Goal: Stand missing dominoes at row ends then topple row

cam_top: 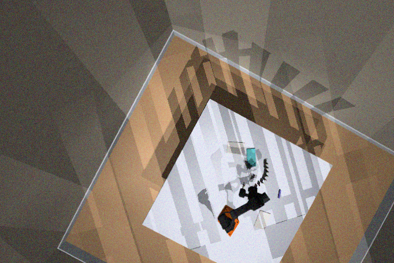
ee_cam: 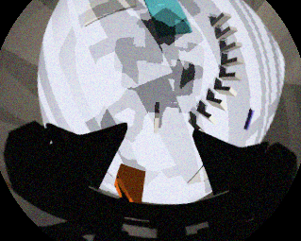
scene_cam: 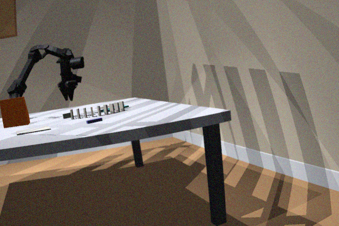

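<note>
Several pale dominoes [cam_top: 266, 169] [scene_cam: 99, 110] [ee_cam: 231, 60] stand upright in a curved row. The near end of the row lies partly behind my right finger in the wrist view. One separate domino [scene_cam: 66, 115] [ee_cam: 157, 124] rests low on the table, on its long side, a little way from the near end of the row. My gripper [scene_cam: 68, 99] [ee_cam: 160, 129] is wide open and empty. It hangs well above the table, pointing down, and the separate domino shows between its fingertips in the wrist view, far below them.
A teal block [cam_top: 251, 154] [ee_cam: 163, 4] lies beyond the row's far end. A small blue-purple bar [cam_top: 279, 193] [scene_cam: 94, 120] [ee_cam: 249, 119] lies on the row's outer side. Thin cream flat pieces [cam_top: 234, 147] [scene_cam: 34, 130] lie on the table. The orange base plate [cam_top: 230, 232] [ee_cam: 131, 181] is under my arm.
</note>
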